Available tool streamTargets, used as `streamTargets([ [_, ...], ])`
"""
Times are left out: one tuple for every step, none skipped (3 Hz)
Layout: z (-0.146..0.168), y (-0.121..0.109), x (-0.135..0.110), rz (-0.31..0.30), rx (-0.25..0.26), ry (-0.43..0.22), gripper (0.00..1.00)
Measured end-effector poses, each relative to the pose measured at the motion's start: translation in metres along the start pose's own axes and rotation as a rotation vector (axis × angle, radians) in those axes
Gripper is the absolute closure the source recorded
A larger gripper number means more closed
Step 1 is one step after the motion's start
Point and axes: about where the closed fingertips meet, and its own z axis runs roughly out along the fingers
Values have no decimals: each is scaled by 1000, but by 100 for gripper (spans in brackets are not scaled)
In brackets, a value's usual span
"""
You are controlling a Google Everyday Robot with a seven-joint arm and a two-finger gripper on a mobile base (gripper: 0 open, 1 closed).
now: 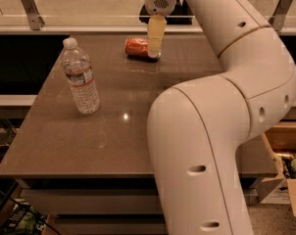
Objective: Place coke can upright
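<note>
So the small orange-red metal coke can [137,47] is lying flat on its side, not upright, near the far edge of the brown stone-look table [113,146], roughly in the middle of that edge. Its long axis runs left to right, pretty much along the far edge, maybe dipping a touch toward the camera on the right. The left end is in plain view and points off toward the table's left side; the right end is hidden behind the pale yellowish gripper [155,48], which hangs straight down from above right at that end. It overlaps the can from this angle, and I honestly can't tell if it's clamped on it or spread wide. The big white robot arm [221,131] curves up from the lower right and fills most of that side. A clear plastic water bottle with a white cap [81,80] stands upright on the left part of the table, well apart from the can and nearer the camera.
</note>
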Motion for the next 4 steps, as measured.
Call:
streamTargets([
  [12,-9,-5,-12,1,0,0],
  [20,-17,-11,-24,6,-1,0],
  [29,-20,-15,-27,2,3,0],
  [39,-21,-17,-31,-9,3,0],
])
